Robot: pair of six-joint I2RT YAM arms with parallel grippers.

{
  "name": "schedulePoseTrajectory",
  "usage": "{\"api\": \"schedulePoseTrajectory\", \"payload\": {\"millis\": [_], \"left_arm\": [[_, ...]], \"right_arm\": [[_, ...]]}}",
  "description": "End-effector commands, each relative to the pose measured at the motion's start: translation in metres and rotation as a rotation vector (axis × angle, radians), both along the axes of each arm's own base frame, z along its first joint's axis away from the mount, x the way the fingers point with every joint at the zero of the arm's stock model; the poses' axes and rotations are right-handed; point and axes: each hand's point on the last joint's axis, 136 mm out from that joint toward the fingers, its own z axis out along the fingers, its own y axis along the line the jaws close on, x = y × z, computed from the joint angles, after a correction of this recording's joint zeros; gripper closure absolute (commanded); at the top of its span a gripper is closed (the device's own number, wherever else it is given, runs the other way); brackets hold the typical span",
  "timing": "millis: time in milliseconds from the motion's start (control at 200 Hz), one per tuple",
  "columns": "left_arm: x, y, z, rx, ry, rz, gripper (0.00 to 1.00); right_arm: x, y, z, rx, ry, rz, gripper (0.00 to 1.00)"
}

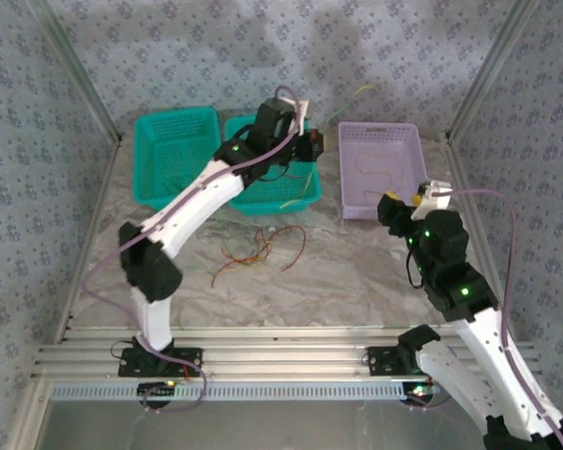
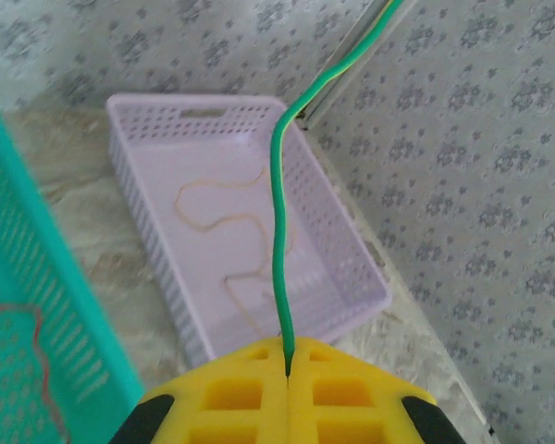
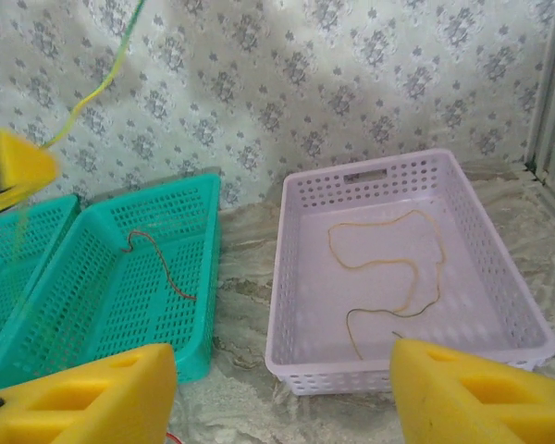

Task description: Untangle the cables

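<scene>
Table (image 1: 357,272), tangle (image 1: 258,251) — left gripper (image 2: 288,356) pinches green cable (image 2: 277,213)

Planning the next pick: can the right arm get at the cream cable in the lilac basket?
Probably yes: the right arm has its jaws open and empty just before the lilac basket, and the cream cable lies uncovered inside.

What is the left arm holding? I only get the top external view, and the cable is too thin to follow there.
Observer: The left jaws are shut on a green cable, which rises from between them.
Operator: Anything in the teal basket beside the purple basket?
Observer: A thin red cable lies on its floor.
Operator: And the right jaws?
Observer: Partly open with nothing between them, facing the purple basket.
</scene>
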Motion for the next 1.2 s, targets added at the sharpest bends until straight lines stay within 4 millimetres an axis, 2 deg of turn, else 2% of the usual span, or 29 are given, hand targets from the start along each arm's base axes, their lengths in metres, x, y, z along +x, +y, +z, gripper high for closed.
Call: {"api": "schedulePoseTrajectory", "payload": {"millis": [0,165,285,465,665,824,899,969,1089,1194], "left_arm": [[0.020,-0.036,0.015,-0.057,-0.081,-0.063,1.00],[0.043,-0.082,0.010,-0.166,-0.082,-0.115,1.00],[0.051,-0.103,0.007,-0.238,-0.115,-0.129,1.00],[0.065,-0.124,-0.025,-0.284,-0.117,-0.115,1.00],[0.063,-0.152,-0.066,-0.303,-0.094,-0.119,1.00],[0.062,-0.161,-0.080,-0.337,-0.076,-0.119,1.00],[0.061,-0.165,-0.079,-0.365,-0.078,-0.129,1.00],[0.061,-0.164,-0.069,-0.401,-0.082,-0.135,1.00],[0.053,-0.162,-0.032,-0.482,-0.120,-0.156,1.00],[0.048,-0.159,-0.008,-0.535,-0.141,-0.168,1.00]], "right_arm": [[-0.015,-0.010,-0.007,-0.014,0.012,-0.022,0.36],[-0.033,-0.014,0.004,0.001,-0.022,-0.001,0.36],[-0.041,-0.012,0.008,0.001,-0.032,0.028,0.36],[-0.050,-0.012,0.011,-0.008,-0.040,0.052,0.36],[-0.057,-0.007,0.015,-0.013,-0.051,0.095,0.36],[-0.060,-0.006,0.013,-0.007,-0.060,0.109,0.36],[-0.061,-0.006,0.011,-0.003,-0.062,0.111,0.36],[-0.063,-0.005,0.011,0.000,-0.065,0.117,0.36],[-0.066,-0.007,0.014,0.003,-0.078,0.115,0.36],[-0.067,-0.008,0.015,0.003,-0.084,0.112,0.36]]}}
